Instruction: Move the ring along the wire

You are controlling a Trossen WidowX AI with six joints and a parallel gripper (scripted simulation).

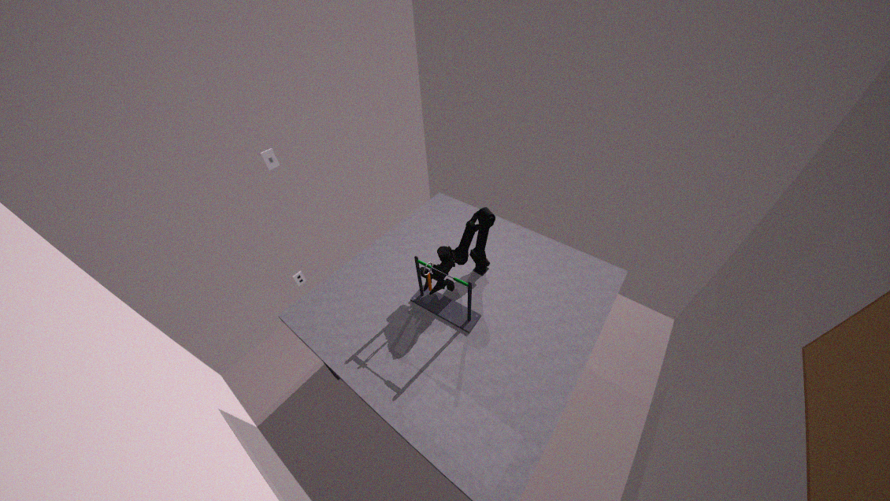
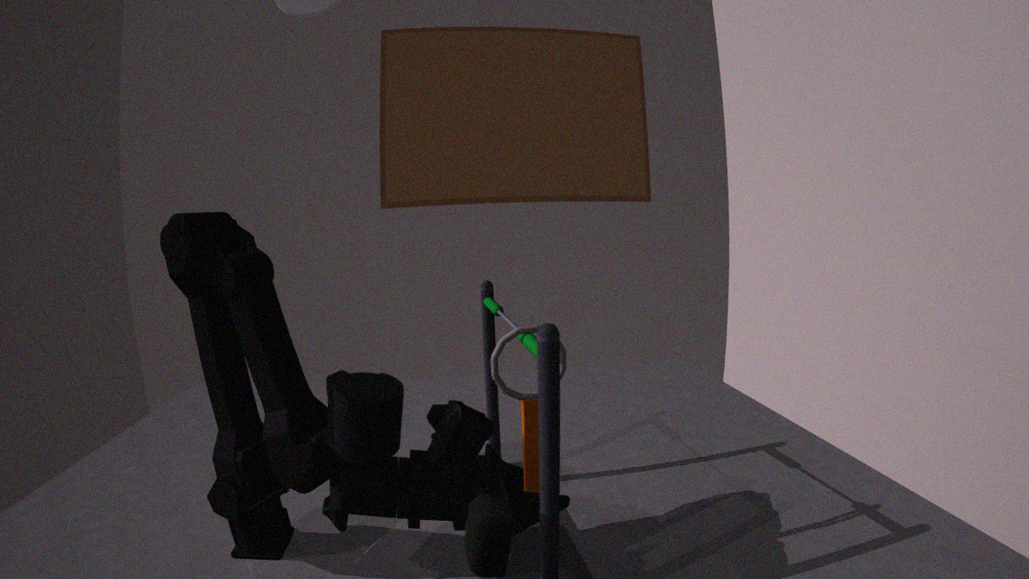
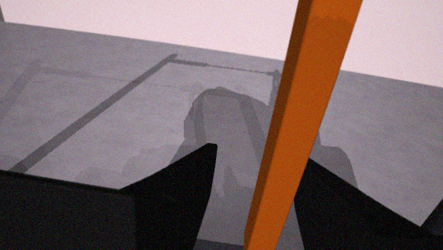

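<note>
The grey ring (image 2: 495, 362) hangs around the green part of the wire (image 2: 530, 346) beside the near post (image 2: 549, 438) in the exterior view. Its orange handle (image 1: 429, 282) (image 2: 530, 438) (image 3: 302, 118) points down. The thin grey wire (image 2: 507, 319) runs to the other green part (image 2: 492, 306) (image 1: 461, 283) at the far post (image 2: 487, 360). My gripper (image 3: 254, 159) is partly open, with its fingers on either side of the lower handle. The handle is closer to the right finger in the wrist view; whether they touch, I cannot tell.
The posts stand on a dark base plate (image 1: 458, 313) on the grey table (image 1: 529, 348). My forearm reaches in below the wire from the arm's base side. Shadows of the posts, wire and arm fall across the table beyond the plate.
</note>
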